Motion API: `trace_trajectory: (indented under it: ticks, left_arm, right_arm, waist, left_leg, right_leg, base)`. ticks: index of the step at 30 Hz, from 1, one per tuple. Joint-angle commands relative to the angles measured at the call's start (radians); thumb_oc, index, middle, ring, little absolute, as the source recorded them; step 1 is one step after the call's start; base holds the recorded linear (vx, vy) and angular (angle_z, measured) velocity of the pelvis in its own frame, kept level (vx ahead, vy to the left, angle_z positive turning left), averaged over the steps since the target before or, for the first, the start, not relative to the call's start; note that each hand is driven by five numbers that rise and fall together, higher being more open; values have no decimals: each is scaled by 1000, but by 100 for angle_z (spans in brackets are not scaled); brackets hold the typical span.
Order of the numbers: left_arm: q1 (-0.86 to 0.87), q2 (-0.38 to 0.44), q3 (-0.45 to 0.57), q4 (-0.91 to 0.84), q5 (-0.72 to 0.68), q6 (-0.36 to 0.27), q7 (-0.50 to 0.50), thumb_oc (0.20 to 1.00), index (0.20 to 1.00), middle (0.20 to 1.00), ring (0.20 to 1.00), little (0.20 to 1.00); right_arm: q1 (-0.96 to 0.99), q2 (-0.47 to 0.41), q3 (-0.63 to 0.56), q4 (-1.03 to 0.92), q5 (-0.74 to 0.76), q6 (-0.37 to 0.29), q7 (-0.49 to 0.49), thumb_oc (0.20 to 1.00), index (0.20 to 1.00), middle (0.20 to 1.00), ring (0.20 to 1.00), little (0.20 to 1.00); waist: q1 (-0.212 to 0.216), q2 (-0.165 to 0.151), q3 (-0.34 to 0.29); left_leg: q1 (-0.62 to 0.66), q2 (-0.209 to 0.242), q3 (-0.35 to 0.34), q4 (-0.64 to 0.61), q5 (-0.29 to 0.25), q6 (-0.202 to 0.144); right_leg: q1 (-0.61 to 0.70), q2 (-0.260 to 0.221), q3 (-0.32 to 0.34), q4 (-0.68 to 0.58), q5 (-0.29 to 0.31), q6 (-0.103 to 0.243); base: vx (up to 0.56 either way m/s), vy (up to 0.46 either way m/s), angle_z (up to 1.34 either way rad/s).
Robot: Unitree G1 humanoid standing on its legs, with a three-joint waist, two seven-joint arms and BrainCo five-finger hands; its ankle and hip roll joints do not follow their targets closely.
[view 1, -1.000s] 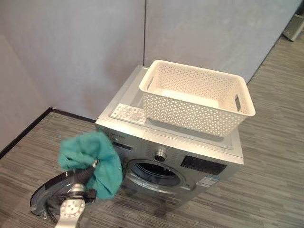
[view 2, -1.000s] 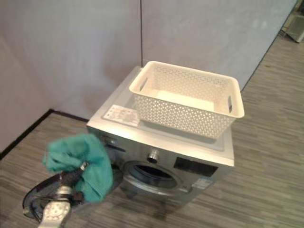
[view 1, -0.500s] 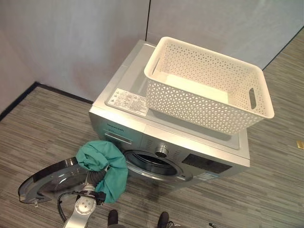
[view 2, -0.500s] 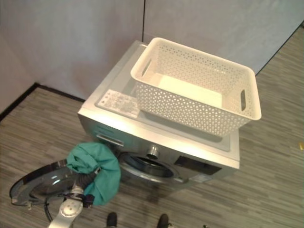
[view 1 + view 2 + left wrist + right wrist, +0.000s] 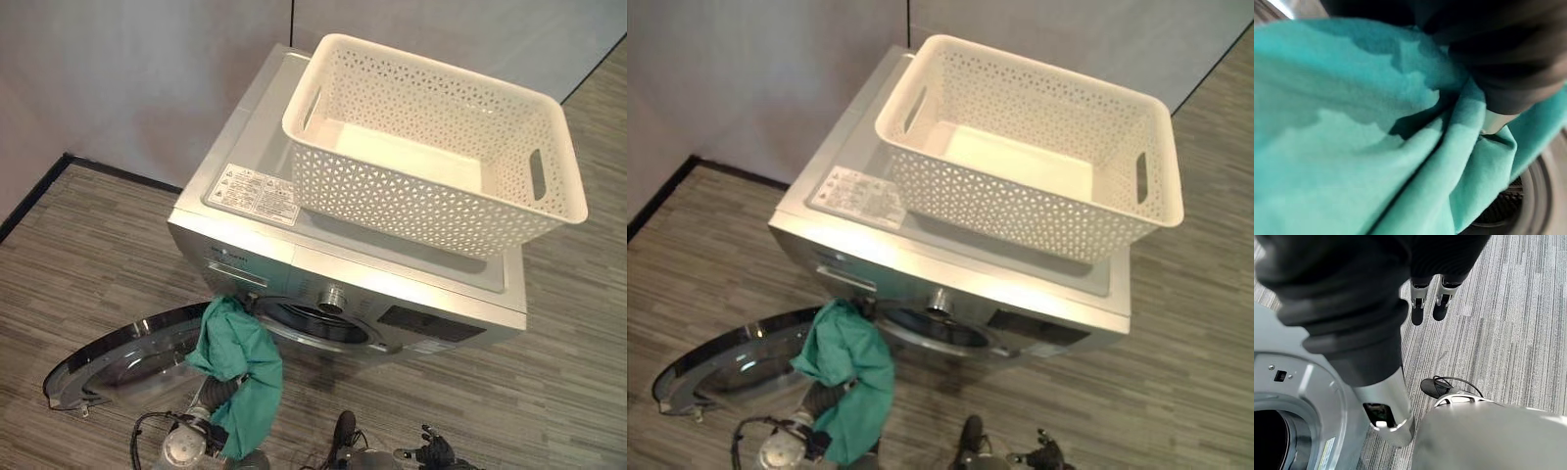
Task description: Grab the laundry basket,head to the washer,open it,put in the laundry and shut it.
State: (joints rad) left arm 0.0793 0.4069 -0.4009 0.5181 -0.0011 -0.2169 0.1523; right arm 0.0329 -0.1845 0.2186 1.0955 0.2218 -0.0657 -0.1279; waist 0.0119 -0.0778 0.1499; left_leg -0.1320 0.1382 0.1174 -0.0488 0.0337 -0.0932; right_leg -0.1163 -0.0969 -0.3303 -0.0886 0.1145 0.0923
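Striped grey floor [image 5: 88,264] and plain grey walls [image 5: 127,88] surround the washer [image 5: 294,264]. Left of the washer's front, its round door [image 5: 108,362] lies swung open. The left hand [image 5: 1498,83] is bunched into the green cloth [image 5: 240,357], which hangs just left of the open drum mouth [image 5: 318,328], long axis vertical. On the washer's top sits the empty white basket [image 5: 431,147]. The right hand [image 5: 1425,296], fingers loosely extended, hangs by the washer's right front.
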Motion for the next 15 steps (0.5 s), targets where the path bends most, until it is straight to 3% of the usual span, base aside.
trace_trajectory:
  ticks: [1, 4, 7, 10, 15]
  left_arm:
    - [-121, -24, -14, 39, -34, -41, 37, 200, 200, 200, 200, 200]
    - [-335, -92, -65, 159, -112, -48, 139, 200, 200, 200, 200, 200]
    - [-446, -138, -71, 224, -192, -60, 189, 200, 200, 200, 200, 200]
    - [-463, -193, -84, 205, -314, -85, 212, 200, 200, 200, 200, 200]
    - [-469, -206, -126, 207, -335, -67, 193, 200, 200, 200, 200, 200]
  right_arm:
    - [-89, -22, 40, 10, 0, -7, -35, 1000, 1000, 1000, 1000, 1000]
    - [-187, -5, 137, -80, 10, -20, -66, 1000, 1000, 1000, 1000, 1000]
    - [-237, 3, 175, -109, 27, -26, -84, 1000, 1000, 1000, 1000, 1000]
    - [-300, 16, 185, -105, 54, -27, -126, 1000, 1000, 1000, 1000, 1000]
    - [-340, 13, 191, -143, 74, -36, -161, 1000, 1000, 1000, 1000, 1000]
  waist:
    - [-15, -25, 62]
    - [-41, -40, 96]
    - [-53, -46, 117]
    - [-52, -40, 151]
    - [-55, -38, 165]
  left_leg:
    - [-64, -10, 49, -39, 18, 42]
    - [-154, -1, 52, -18, 19, 41]
    - [-235, -4, 43, 43, 12, 45]
    - [-358, -9, 4, 154, -20, 52]
    - [-486, -11, -34, 254, -57, 65]
  right_leg:
    - [-4, 10, 57, 15, -115, 20]
    - [-142, 13, 99, 88, -119, 19]
    - [-222, 1, 93, 153, -130, 9]
    - [-315, -21, 75, 230, -155, -3]
    - [-425, -35, 70, 316, -183, -16]
  base:
    - [-106, -21, -12]
    - [-204, -38, -27]
    - [-168, -35, -30]
    - [-139, -48, 5]
    - [-72, -26, 14]
